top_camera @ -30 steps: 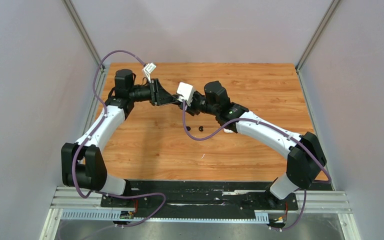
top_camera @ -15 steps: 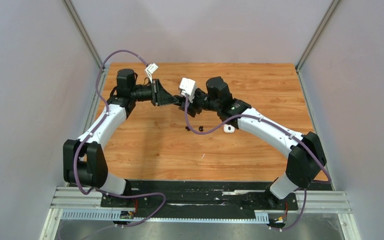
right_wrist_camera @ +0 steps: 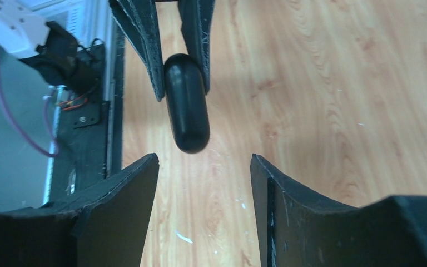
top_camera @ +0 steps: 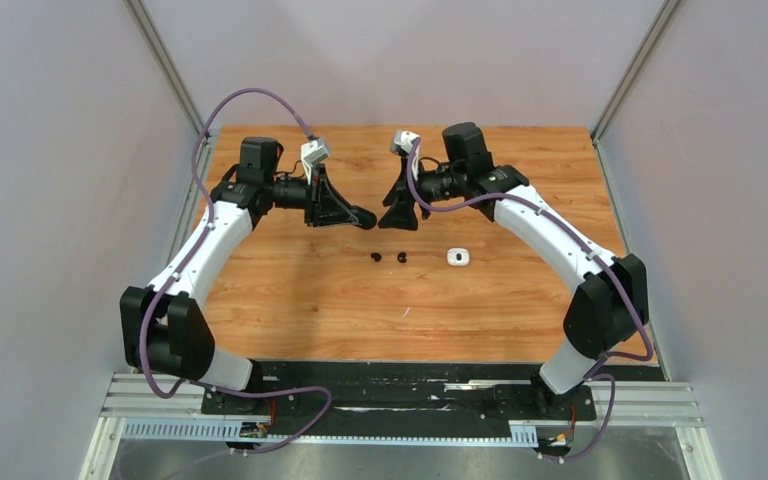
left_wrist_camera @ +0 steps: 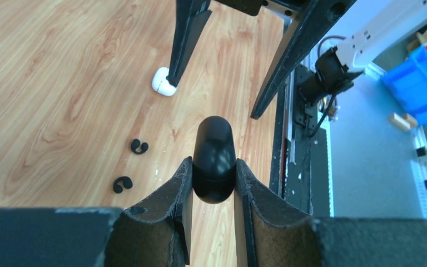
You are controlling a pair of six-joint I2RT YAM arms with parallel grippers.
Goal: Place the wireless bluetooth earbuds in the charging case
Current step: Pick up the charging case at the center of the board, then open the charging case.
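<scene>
Two black earbuds [top_camera: 377, 257] lie loose on the table [top_camera: 290, 300], side by side but not touching, just nearward of both pincer tips, with bare wood all round them. The black charging case [left_wrist_camera: 214, 158], closed and capsule-shaped, is clamped between the fingers of the left pincer [top_camera: 360, 217]. Its rounded end juts past the tips, off the table. Facing it tip to tip, the right pincer [top_camera: 400, 215] stands wide with nothing in it, and the case's end hangs just short of its gap. On the right pincer's outer, nearward side sits a small white case [top_camera: 458, 257], probably a second charging case, though it is too small to be sure. Only the left wrist view shows the earbuds' hooked shape; the right wrist view does not take them in. Grey walls [top_camera: 60, 200] close in on the left, right and behind. A black rail [top_camera: 410, 375] runs along the table's near edge.
</scene>
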